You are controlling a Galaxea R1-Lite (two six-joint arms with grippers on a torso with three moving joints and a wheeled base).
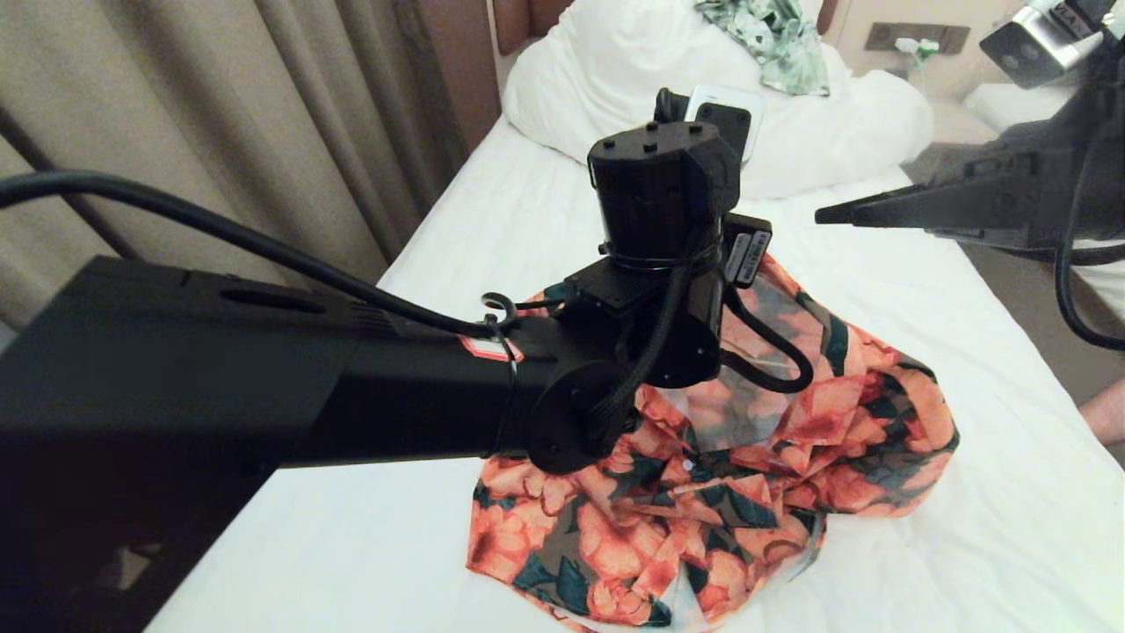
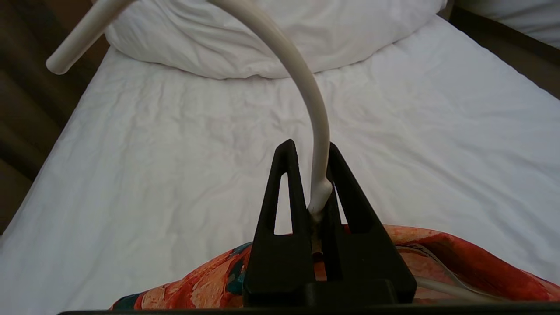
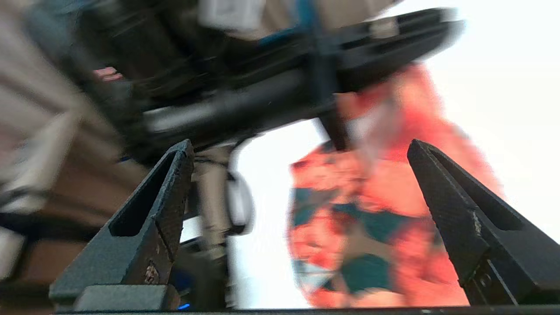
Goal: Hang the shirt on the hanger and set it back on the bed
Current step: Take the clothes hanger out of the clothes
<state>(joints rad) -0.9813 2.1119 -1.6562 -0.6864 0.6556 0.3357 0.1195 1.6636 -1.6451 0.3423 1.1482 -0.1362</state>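
Beige curtains (image 1: 264, 105) hang along the left edge of the head view, next to the long bed (image 1: 492, 229) with its plain white sheet. From the lower left the black left arm reaches across the mattress toward the middle, a black cable running along it. Its left gripper (image 2: 311, 151) is hidden under the wrist in the head view, but the left wrist view shows both black fingers pinched narrow around the stem of the thin cream-white hanger (image 2: 321, 144), just below where the curved hook arcs upward. The orange-pink flowered shirt (image 1: 747, 492), with its dark green and brown ground, drapes down from under that wrist; its lower folds lie crumpled on the sheet at the centre of the bed. In the left wrist view a strip of the same cloth shows right behind the closed fingers, and a thin pale bar lies against it.

Further up the bed, a bunched white duvet and pillow (image 1: 615, 70) sit by the brown headboard, with a small green-and-white leaf-print garment (image 1: 773, 40) on top. On the right, the right gripper (image 3: 302, 148) hovers above the mattress with its pointed black fingers spread wide and nothing between them, aimed toward the shirt and the left wrist, clear of both.
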